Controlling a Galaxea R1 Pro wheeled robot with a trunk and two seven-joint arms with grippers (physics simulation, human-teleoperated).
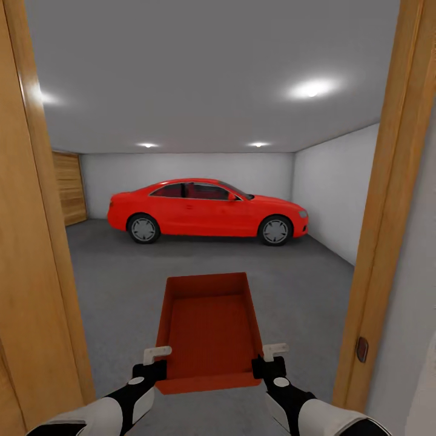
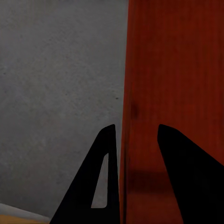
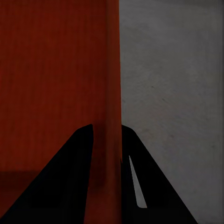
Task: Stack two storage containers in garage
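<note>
Orange-red and open at the top, one storage container (image 1: 209,330) is held out in front of the robot between its two arms, above the dark grey floor (image 1: 121,284) at the threshold of the garage. The left tool (image 1: 158,358) is clenched on the container's left wall near the close corner; in the left wrist view its two dark fingers (image 2: 100,182) straddle the thin red wall (image 2: 172,93), one outside over the grey floor (image 2: 56,93) and one inside the bin. The right tool (image 1: 274,357) grips the right wall in the same way, and the right wrist view shows its fingers (image 3: 140,177) pinching the wall's edge (image 3: 113,93) with the bin's red inside (image 3: 51,84) on one side and floor (image 3: 172,84) on the other. The container's inside is bare.

Wooden door jambs (image 1: 393,200) frame the head view on both sides. Beyond them a red car (image 1: 209,211) stands side-on across the room, near the pale back wall (image 1: 181,166) and well apart from the container. A wood-panelled door (image 1: 69,188) shows at the far left, and ceiling lights (image 1: 312,89) glow overhead.
</note>
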